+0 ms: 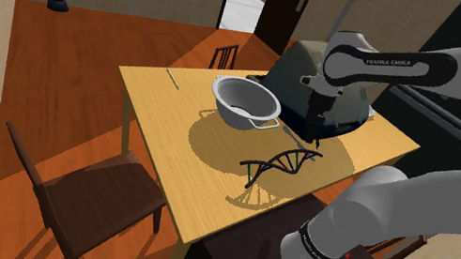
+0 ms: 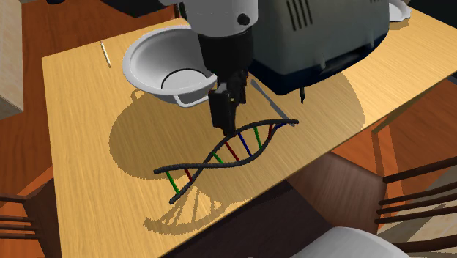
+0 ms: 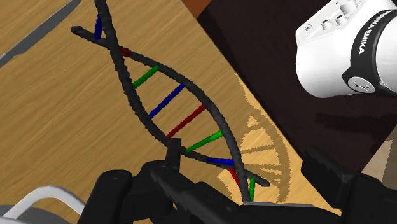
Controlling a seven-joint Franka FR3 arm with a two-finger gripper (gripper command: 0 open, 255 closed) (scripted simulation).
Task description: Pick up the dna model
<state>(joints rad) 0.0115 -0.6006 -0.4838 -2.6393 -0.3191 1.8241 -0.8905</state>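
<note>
Two dark twisted strands joined by red, blue and green rungs form the dna model [image 2: 223, 154], near the black gripper [image 2: 228, 126] and slanting over the wood-grain table [image 2: 80, 110]. Shoulder view adds a smooth grey bowl [image 1: 244, 102] nearby.

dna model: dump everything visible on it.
The double helix model: two dark twisted strands joined by red, green and blue rungs, material unclear. It lies lengthwise, slanted, over the light wooden table near one edge, casting a ladder shadow beside it. The black tool reaches its upper strand; grip and table contact cannot be told.
</note>
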